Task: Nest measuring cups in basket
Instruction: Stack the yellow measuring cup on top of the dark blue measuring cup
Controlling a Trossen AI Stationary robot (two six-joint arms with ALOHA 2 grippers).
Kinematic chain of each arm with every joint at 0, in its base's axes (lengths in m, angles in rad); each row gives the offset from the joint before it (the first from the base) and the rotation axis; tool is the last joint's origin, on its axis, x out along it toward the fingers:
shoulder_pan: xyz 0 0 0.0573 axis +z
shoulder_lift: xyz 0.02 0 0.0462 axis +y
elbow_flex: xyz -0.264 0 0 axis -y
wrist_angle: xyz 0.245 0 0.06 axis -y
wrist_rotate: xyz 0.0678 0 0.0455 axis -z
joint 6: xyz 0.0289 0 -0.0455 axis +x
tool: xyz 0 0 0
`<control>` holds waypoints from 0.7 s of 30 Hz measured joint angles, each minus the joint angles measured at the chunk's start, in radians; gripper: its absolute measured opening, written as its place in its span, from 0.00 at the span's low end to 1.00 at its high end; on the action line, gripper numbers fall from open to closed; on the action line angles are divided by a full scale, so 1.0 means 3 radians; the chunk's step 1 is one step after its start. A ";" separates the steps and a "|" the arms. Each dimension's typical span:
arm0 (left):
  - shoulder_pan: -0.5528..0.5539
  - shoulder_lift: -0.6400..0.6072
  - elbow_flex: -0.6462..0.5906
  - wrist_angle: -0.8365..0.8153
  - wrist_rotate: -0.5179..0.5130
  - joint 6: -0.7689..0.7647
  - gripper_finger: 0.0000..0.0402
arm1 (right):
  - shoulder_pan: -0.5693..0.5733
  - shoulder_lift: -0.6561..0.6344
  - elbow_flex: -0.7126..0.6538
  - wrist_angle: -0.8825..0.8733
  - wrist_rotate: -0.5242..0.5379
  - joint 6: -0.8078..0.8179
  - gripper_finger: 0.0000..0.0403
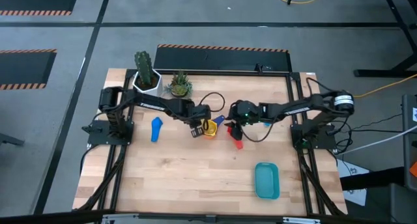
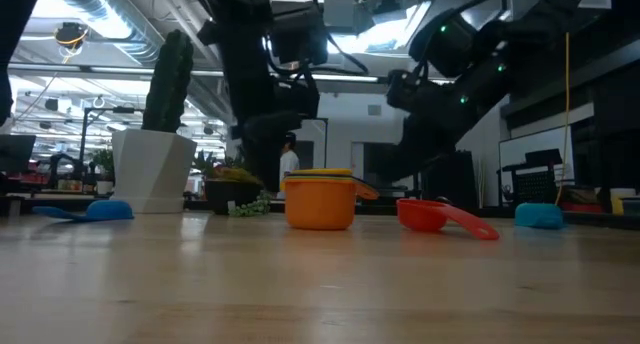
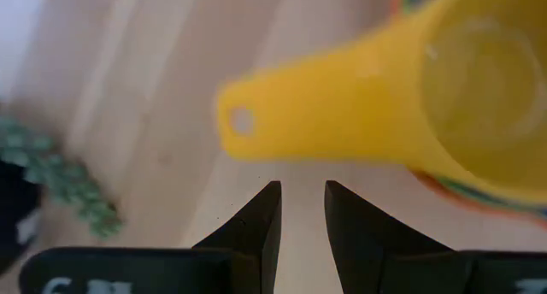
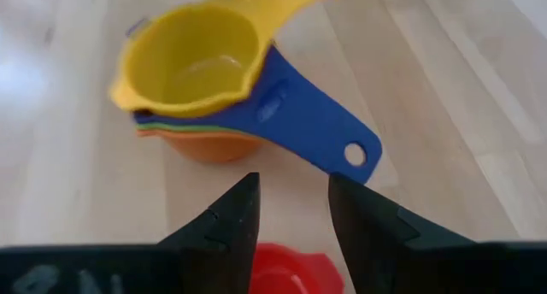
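L gripper [image 3: 301, 210] slightly apart, empty | yellow plastic measuring cup [image 3: 410, 97] tops nested stack mid-table, handle toward L fingers, just ahead | R gripper [image 4: 293, 200] apart, over red plastic cup [image 4: 286, 273] | teal plastic basket [image 1: 266, 180] well apart, R arm nearer

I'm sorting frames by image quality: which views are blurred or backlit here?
Left wrist view: the yellow cup is soft, out of focus at close range. Low view: both arms are dark silhouettes against bright ceiling lights. Right wrist view: the stack of cups is fairly sharp, the red cup at the edge blurred.
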 joint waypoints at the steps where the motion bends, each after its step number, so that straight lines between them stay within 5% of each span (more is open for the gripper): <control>1: 0.0029 0.0000 0.0000 0.0049 -0.0015 0.0000 0.21 | -0.0015 0.0037 -0.0001 0.0045 0.0000 0.0003 0.36; 13: 0.0230 0.0000 0.0000 0.1107 0.0437 0.0199 0.21 | -0.0089 0.0289 0.0001 0.0423 0.0001 0.0010 0.36; 21: 0.0219 0.0000 0.0000 0.1190 0.0585 0.0261 0.21 | -0.0089 0.0292 0.0002 0.0547 0.0001 0.0020 0.36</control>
